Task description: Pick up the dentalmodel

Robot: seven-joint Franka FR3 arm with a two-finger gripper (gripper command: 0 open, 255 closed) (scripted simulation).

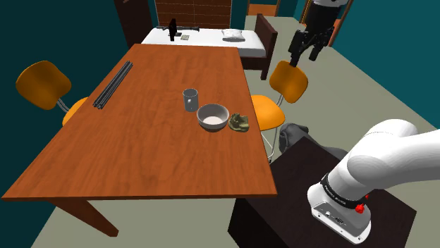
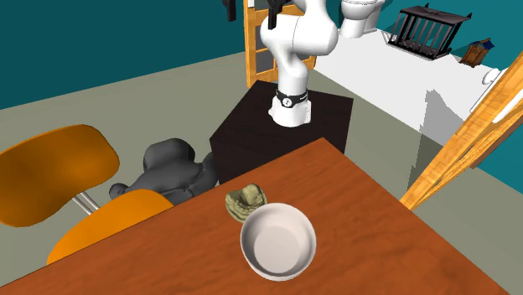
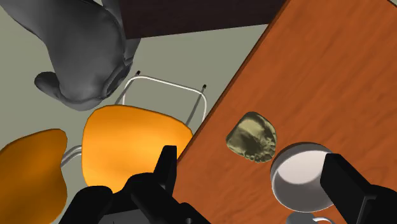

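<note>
The dentalmodel [image 1: 240,122] is a small olive-tan set of teeth lying near the table's edge in the shoulder view's right, right beside a white bowl [image 1: 213,116]. From the second exterior view the dentalmodel [image 2: 246,202] touches the bowl [image 2: 278,240] on the side facing the stand. My gripper [image 1: 303,56] hangs high above the floor over an orange chair [image 1: 288,81], well off the table, fingers apart. In the wrist view the open gripper [image 3: 249,156] looks down on the dentalmodel [image 3: 253,137], far below, with nothing between the fingers [image 3: 167,167].
A grey mug [image 1: 190,99] stands behind the bowl and black rods [image 1: 113,84] lie at the wooden table's [image 1: 141,148] far side. Orange chairs [image 3: 130,143] line the table edge. A grey lumpy object [image 2: 172,168] lies on the floor beside the dark stand [image 2: 285,130].
</note>
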